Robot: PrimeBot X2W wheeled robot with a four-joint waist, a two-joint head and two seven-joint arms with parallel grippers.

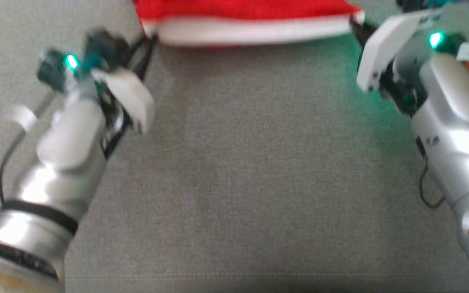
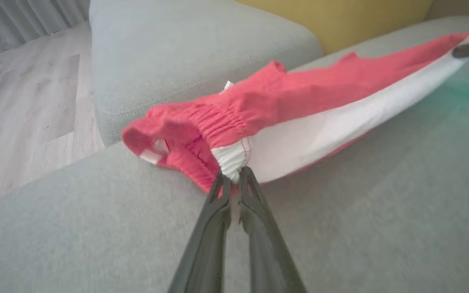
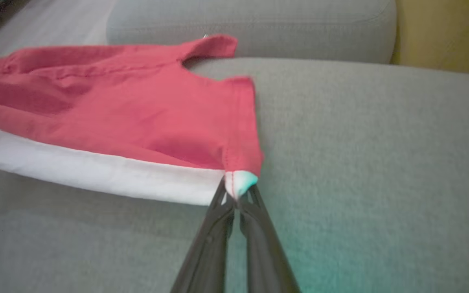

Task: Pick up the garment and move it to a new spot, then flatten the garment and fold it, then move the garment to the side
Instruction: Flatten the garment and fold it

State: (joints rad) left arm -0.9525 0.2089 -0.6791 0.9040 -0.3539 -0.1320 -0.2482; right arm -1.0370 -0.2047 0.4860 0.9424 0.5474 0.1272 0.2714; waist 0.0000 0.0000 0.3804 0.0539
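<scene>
Garment: red cloth shorts with a white side band (image 3: 116,118), held at both ends.
Left gripper (image 2: 233,177): clenched on the gathered white waistband corner.
Right gripper (image 3: 237,191): clamped on the white hem corner.
Position: stretched between them over the grey fabric sofa seat (image 1: 234,183).
Beyond: grey armrest (image 2: 185,61), pale wood floor (image 2: 23,101).

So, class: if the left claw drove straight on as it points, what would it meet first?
The red-and-white cloth garment the left claw now pinches; beyond it, probably the grey fabric sofa cushion.
</scene>
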